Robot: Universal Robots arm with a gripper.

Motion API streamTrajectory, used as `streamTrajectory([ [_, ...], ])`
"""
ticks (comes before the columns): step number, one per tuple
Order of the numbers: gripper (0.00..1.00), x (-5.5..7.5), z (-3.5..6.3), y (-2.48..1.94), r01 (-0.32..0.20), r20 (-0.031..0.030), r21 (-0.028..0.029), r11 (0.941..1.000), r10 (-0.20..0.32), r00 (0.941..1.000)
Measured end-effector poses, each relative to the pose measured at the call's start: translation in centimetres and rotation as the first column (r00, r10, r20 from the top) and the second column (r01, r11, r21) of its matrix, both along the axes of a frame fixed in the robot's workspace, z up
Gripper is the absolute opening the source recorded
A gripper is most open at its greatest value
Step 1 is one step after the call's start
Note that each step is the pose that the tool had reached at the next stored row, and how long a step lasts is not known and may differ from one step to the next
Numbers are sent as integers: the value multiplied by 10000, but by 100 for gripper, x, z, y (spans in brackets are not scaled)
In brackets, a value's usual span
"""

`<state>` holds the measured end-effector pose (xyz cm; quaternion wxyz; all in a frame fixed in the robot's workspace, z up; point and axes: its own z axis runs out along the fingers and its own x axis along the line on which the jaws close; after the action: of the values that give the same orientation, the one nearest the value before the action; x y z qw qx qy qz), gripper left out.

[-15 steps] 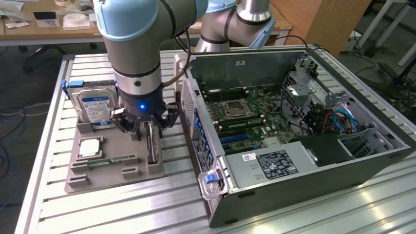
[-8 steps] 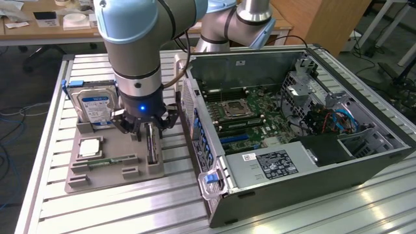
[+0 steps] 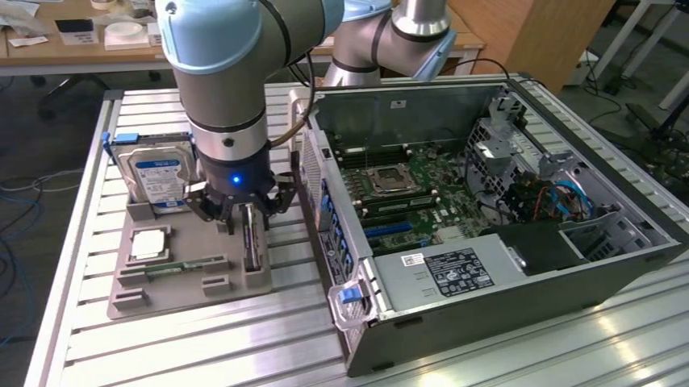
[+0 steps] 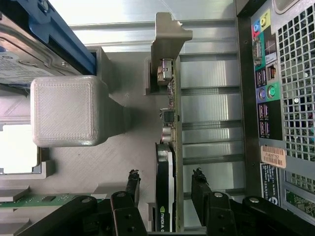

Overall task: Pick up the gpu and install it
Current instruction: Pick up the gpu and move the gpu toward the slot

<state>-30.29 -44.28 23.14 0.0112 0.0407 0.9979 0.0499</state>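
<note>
The pick-up step is in hand. The end effector point(image 4: 165, 178) is wide open astride the gpu point(image 4: 166, 152), not gripping it. The gpu stands on edge in the grey holder point(image 3: 194, 284), beside the computer case point(image 3: 485, 266). I judge the grasp needs both fingers to close evenly.

green-black gpu point(image 4: 169, 167), blue-labelled hard drive point(image 3: 160, 173)

My arm point(image 3: 226, 97) is silver tubing with pale blue joint caps point(image 3: 205, 32), a blue wrist light point(image 3: 235, 179), and a black gripper point(image 4: 166, 173).
</note>
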Motion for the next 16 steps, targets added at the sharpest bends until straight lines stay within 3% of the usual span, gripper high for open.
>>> streamTrajectory([
  [3, 53, 0, 0, 0, 0, 0, 0, 10000, 0, 10000],
  [6, 40, 0, 0, 0, 0, 0, 0, 10000, 0, 10000],
  [16, 40, 1, -3, 2, 0, 0, 0, 10000, 0, 10000],
])
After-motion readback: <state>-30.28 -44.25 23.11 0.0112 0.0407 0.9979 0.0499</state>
